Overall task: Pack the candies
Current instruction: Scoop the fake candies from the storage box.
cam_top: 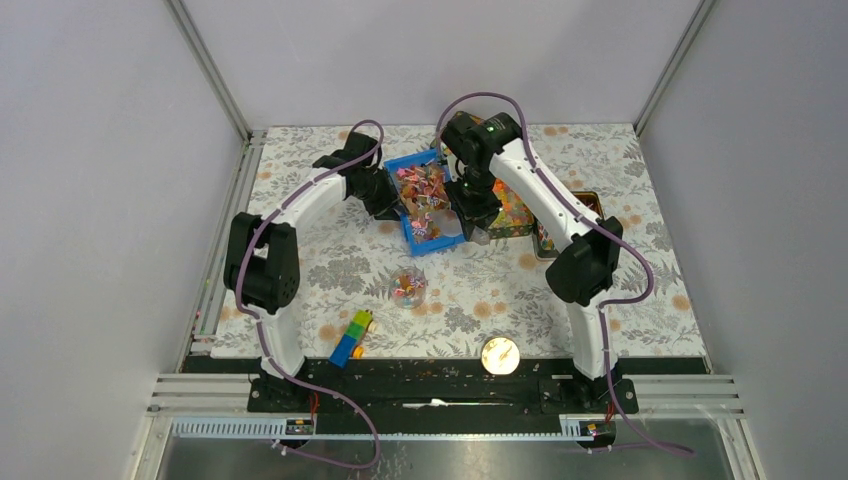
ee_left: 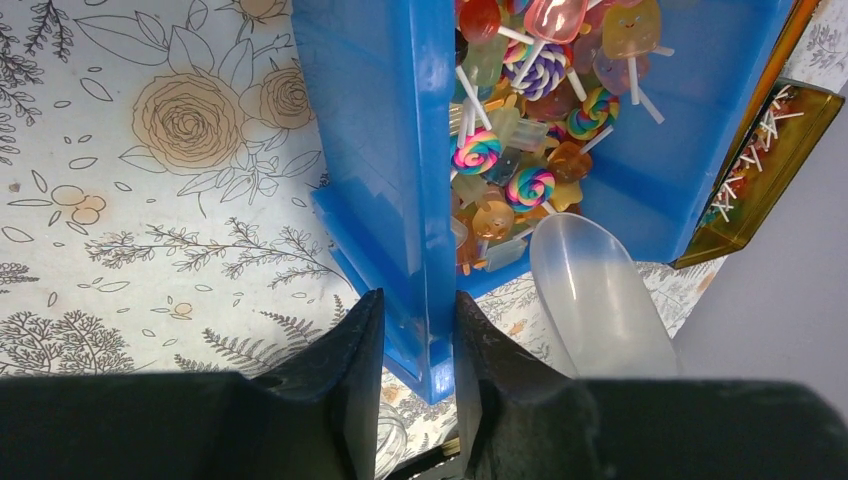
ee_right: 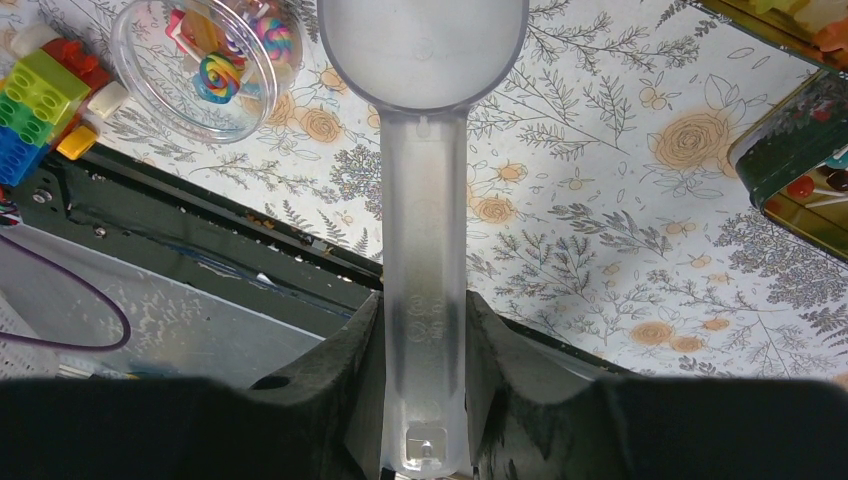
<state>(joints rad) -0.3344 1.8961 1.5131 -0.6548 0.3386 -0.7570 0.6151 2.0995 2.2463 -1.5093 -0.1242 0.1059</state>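
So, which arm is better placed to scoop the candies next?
Right. The right pincer grips the scoop, its bowl close to the candies in the blue bin. The left pincer only holds the bin wall.

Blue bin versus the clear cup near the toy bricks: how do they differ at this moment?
The blue bin is rectangular and opaque; the clear cup is round and see-through. The blue bin is heaped with candies; the clear cup holds only a few. The left claw grips the blue bin's wall; no claw touches the clear cup. Both hold lollipop-style candies.
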